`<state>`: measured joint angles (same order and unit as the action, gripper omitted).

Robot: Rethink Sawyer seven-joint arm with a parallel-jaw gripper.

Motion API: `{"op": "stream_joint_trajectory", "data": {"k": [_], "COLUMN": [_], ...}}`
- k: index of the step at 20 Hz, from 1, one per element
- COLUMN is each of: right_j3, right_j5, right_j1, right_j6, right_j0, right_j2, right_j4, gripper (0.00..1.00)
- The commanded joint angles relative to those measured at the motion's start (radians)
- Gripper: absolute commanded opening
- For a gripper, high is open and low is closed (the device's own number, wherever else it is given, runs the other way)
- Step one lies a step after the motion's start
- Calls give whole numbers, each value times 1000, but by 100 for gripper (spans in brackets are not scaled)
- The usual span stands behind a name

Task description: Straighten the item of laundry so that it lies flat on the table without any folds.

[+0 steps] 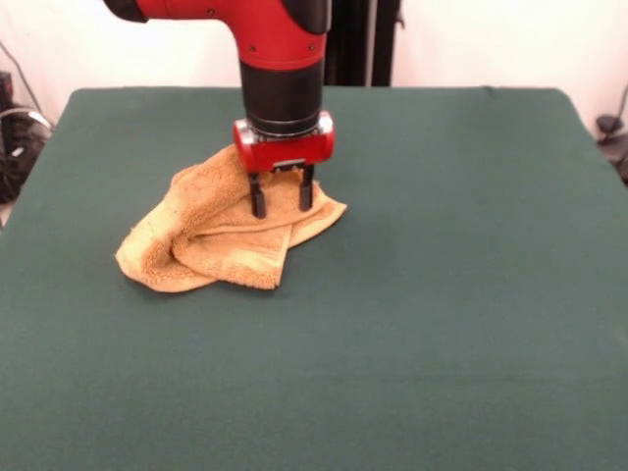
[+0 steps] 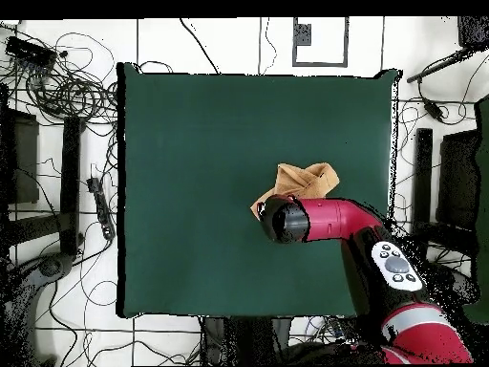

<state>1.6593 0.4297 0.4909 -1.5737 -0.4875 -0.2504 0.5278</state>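
Observation:
The golden-orange towel (image 1: pixel 221 231) lies crumpled and folded over itself on the dark green table (image 1: pixel 442 294), left of centre in the front view. In the overhead view the towel (image 2: pixel 304 180) shows partly, with its near part hidden under the arm. My gripper (image 1: pixel 281 201) points straight down over the towel's right part. Its two black fingers (image 1: pixel 258 196) stand apart, open, with their tips at the cloth's surface. Nothing is held between them.
The red and black arm (image 2: pixel 329 220) reaches in over the table's edge from the base side. Cables and stands (image 2: pixel 67 105) lie on the floor around the table (image 2: pixel 191 143). Wide green surface lies to the towel's right and front in the front view.

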Motion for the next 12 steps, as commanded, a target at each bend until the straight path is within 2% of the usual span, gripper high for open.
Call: {"op": "stream_joint_trajectory", "data": {"k": [1,12], "right_j3": [1,17], "right_j5": [82,105], "right_j1": [-77,-43], "right_j6": [105,113], "right_j0": [8,15], "right_j2": [-70,-76], "right_j4": [66,70], "gripper": [100,100]}}
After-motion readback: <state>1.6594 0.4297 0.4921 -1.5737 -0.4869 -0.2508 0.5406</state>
